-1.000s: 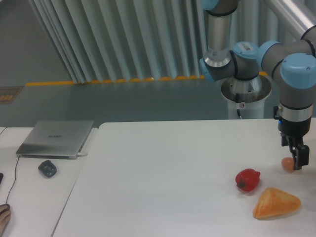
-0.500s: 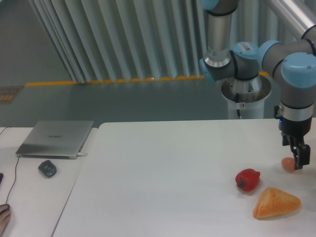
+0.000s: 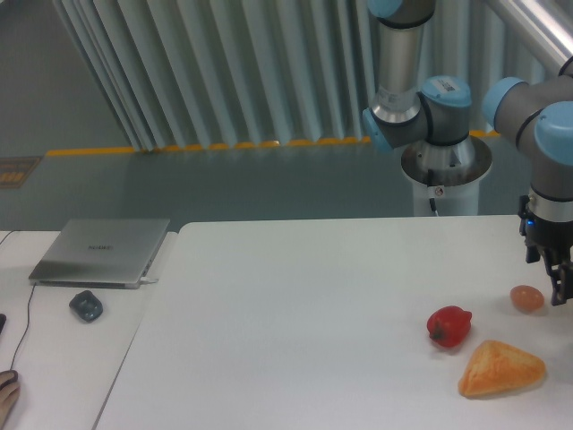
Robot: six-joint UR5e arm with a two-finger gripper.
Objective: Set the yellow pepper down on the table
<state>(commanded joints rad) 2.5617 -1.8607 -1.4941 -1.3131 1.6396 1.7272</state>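
No yellow pepper shows in the camera view; it is hidden or out of frame. The white table point(image 3: 295, 296) fills the lower middle and right. My gripper point(image 3: 562, 291) hangs at the far right edge, well above the table. It is just right of a small orange-pink egg-shaped object point(image 3: 526, 298) and partly cut off by the frame edge. Its dark fingers point down, and they are open. Nothing shows between them.
A red pepper point(image 3: 448, 325) and an orange-tan triangular bread piece point(image 3: 500, 368) lie at the front right of the table. The adjoining desk on the left holds a closed laptop point(image 3: 101, 251) and a mouse point(image 3: 86, 305). The arm's base point(image 3: 445, 166) stands behind the table.
The gripper has moved to the right, away from the orange-pink egg-shaped object, which now shows in full. The other objects have not moved.
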